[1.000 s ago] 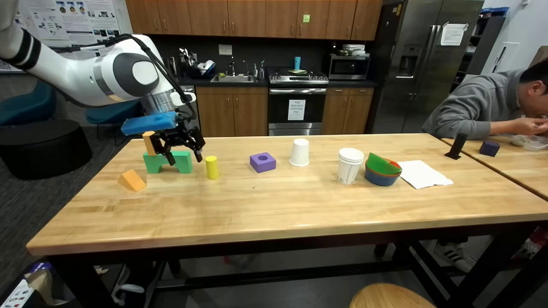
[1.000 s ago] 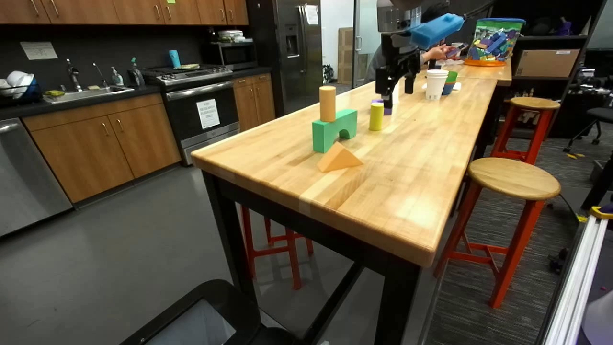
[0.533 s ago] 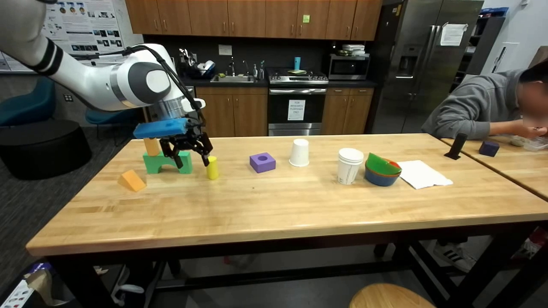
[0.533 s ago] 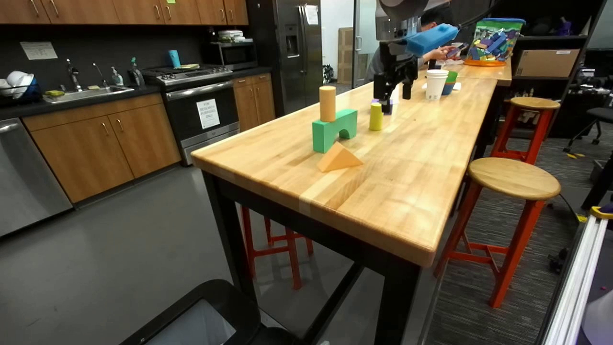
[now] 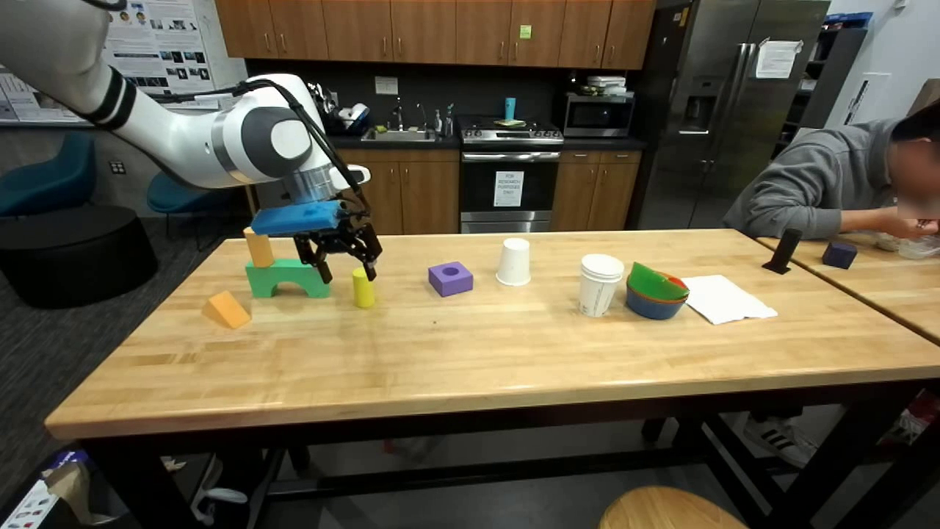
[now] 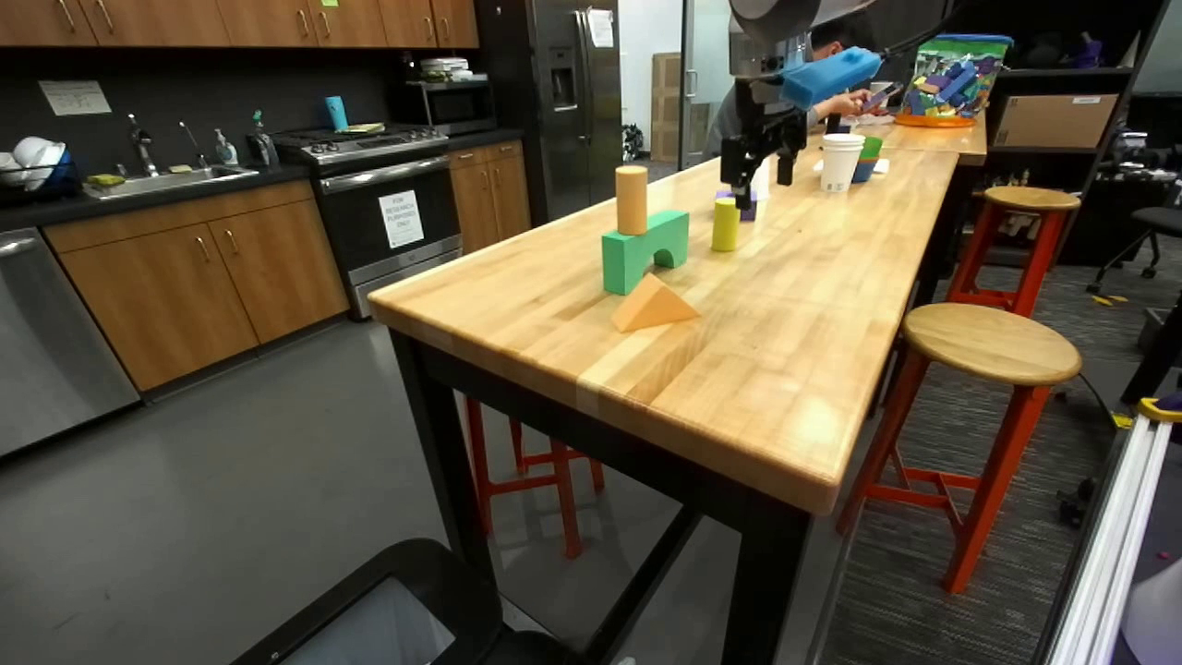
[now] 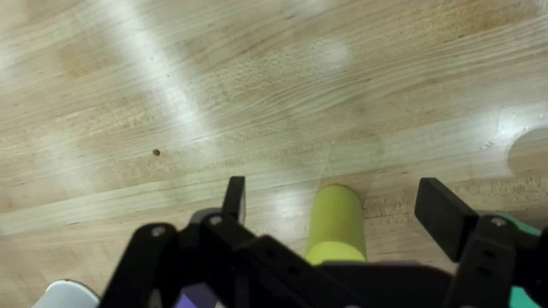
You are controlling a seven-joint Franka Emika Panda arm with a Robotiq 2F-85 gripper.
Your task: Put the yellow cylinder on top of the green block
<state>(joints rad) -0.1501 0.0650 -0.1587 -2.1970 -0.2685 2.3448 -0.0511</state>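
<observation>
Gripper [image 5: 349, 278] has been shifted toward yellow cylinder [image 5: 363, 289]; fingers [image 7: 445, 218] spread wide, nothing held; cylinder seen upright between fingers in wrist view, touched by neither; green block [image 5: 284, 272] seen beyond one finger

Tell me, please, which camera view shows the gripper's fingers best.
The wrist view: the fingers appear largest there, plainly apart, with the yellow cylinder pictured between them. Both exterior views show them smaller, also apart, pointing down.

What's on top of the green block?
On the green block, at the end farther from the yellow cylinder, stands an upright orange-tan cylinder; the patch beneath it is hidden.
</observation>
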